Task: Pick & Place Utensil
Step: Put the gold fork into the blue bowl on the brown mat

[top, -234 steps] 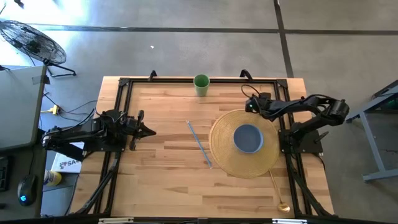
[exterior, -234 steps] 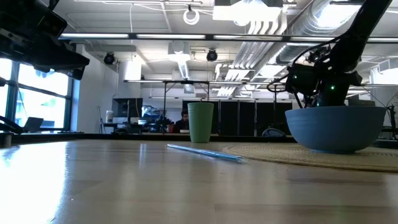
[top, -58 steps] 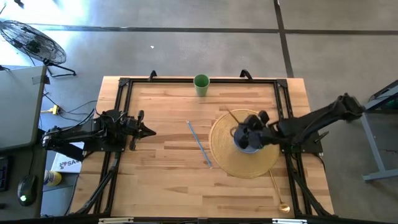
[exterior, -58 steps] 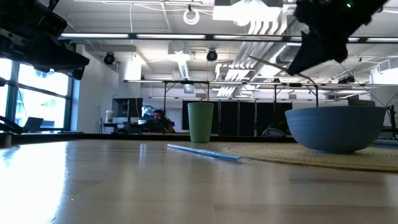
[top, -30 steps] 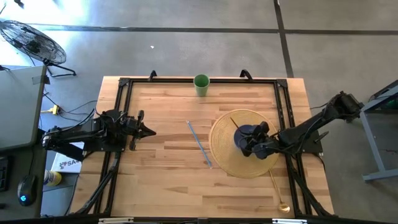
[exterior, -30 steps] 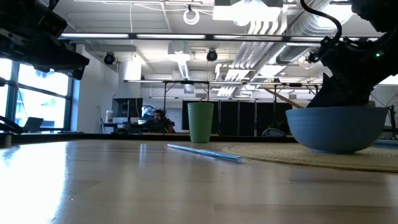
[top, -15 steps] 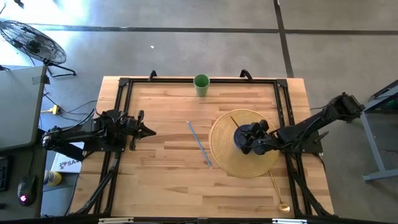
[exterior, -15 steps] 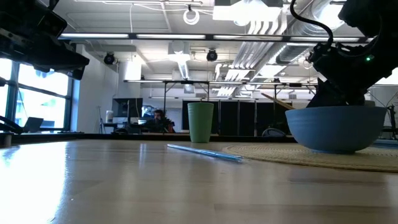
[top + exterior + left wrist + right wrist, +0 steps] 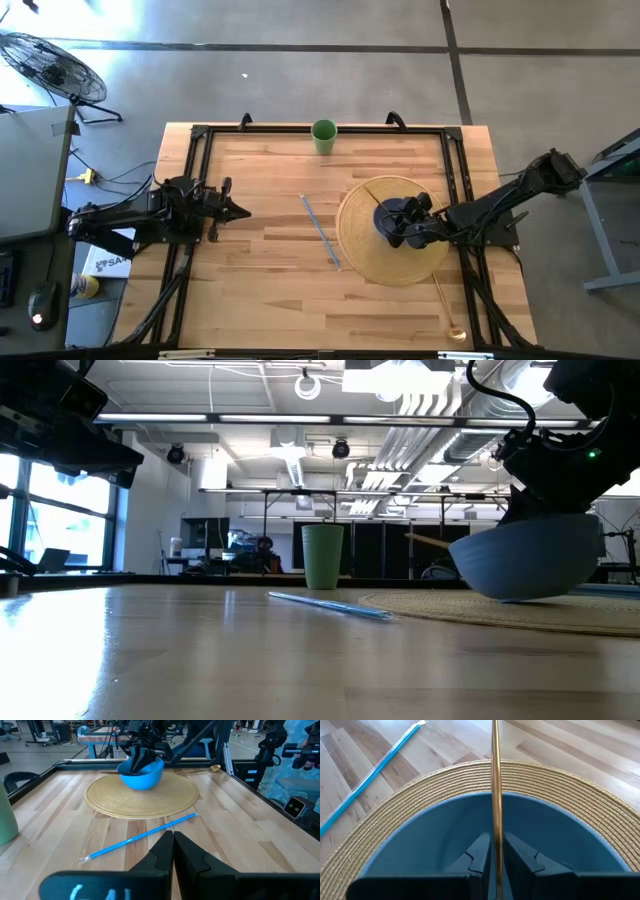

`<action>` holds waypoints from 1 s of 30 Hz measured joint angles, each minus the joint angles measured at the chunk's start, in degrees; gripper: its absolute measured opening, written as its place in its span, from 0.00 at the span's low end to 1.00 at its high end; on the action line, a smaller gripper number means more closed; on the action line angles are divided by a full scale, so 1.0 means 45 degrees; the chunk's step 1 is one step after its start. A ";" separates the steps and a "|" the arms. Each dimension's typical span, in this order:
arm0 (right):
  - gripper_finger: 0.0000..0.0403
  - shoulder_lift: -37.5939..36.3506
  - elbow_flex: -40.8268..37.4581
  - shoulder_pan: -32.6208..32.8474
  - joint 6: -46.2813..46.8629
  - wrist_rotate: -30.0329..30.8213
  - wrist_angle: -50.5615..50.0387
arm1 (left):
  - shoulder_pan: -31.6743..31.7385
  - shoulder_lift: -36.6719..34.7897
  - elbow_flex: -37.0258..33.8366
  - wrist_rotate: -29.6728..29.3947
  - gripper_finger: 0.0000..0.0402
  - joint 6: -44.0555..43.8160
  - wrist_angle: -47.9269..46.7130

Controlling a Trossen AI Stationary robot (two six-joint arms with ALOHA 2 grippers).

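Pinching the thin, stiff, slippery gold utensil mid-handle between right gripper fingers, tipping the light blue bowl on the woven mat; left gripper fingers closed, idling.

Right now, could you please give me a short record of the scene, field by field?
right gripper: shut on thin gold utensil handle, down inside the blue bowl
blue bowl: tipped, on round woven placemat
left gripper: shut, at the table's left side
blue straw: flat on wooden table, beside the placemat
green cup: upright at far edge
second gold spoon: near right corner
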 joint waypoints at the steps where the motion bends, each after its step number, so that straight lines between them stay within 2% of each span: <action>1: 0.11 0.0000 0.0000 0.0000 0.0000 0.0007 0.0000 | 0.0000 0.0001 0.0000 0.0000 0.02 0.0001 0.0000; 15: 0.11 0.0000 0.0015 0.0018 0.0041 -0.0529 0.0000 | 0.0000 -0.0001 0.0005 0.0000 0.02 0.0001 0.0000; 30: 0.11 0.0000 0.0015 0.0756 0.0238 -0.0823 -0.0340 | 0.0000 0.0002 0.0002 0.0000 0.02 -0.0001 0.0000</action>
